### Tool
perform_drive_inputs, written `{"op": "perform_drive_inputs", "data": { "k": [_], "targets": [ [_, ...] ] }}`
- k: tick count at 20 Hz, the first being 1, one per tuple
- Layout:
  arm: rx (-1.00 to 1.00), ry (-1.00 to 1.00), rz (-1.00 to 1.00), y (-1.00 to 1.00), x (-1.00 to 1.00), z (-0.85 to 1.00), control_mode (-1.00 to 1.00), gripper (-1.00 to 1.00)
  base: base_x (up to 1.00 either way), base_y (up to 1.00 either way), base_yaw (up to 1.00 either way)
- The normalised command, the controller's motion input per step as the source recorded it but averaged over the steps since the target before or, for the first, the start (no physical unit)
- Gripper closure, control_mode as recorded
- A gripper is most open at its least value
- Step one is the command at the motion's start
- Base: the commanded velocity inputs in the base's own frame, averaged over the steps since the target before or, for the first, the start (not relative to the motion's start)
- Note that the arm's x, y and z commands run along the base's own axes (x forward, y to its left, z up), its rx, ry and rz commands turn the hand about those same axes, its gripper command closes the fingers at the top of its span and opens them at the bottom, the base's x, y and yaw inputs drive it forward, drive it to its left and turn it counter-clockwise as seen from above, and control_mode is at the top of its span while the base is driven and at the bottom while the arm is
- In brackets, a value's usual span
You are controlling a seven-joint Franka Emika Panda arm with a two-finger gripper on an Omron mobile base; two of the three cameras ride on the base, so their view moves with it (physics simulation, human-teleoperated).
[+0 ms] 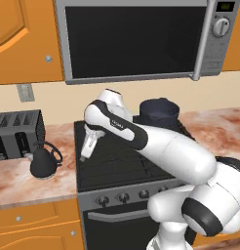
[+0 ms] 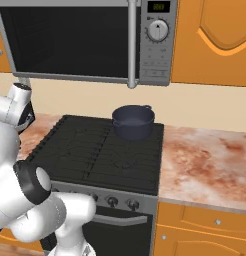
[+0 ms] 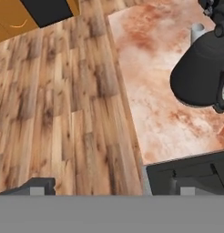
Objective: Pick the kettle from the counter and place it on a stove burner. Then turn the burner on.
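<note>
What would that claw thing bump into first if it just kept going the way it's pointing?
Probably the counter. The gripper hangs over the stove's left edge, pointing down and leftward. Its hand view is centred on the stone edge by the floor, with the kettle off to one side. Depth is hard to judge.

The white arm reaches forward and left, its end effector point(image 1: 83, 157) pointing down, jaw gap not discernible.
</note>
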Motion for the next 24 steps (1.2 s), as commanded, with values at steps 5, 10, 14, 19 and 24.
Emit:
{"op": "perform_drive_inputs", "data": {
  "k": [5,10,14,19,24],
  "targets": [
    [0.0,0.0,0.0,0.4,0.22,-0.01,-1.0,-1.0,0.0,0.0,0.0],
    [-0.05,-0.01,0.0,0.27,0.31,0.0,-1.0,-1.0,0.0,0.0,0.0],
    [-0.06,-0.02,0.0,0.16,0.33,0.0,-1.0,-1.0,0.0,0.0,0.0],
    [-0.04,0.0,0.0,0.08,0.36,-0.04,-1.0,-1.0,0.0,0.0,0.0],
    [0.0,0.0,0.0,0.13,0.3,-0.23,-1.0,-1.0,0.0,0.0,0.0]
  ]
}}
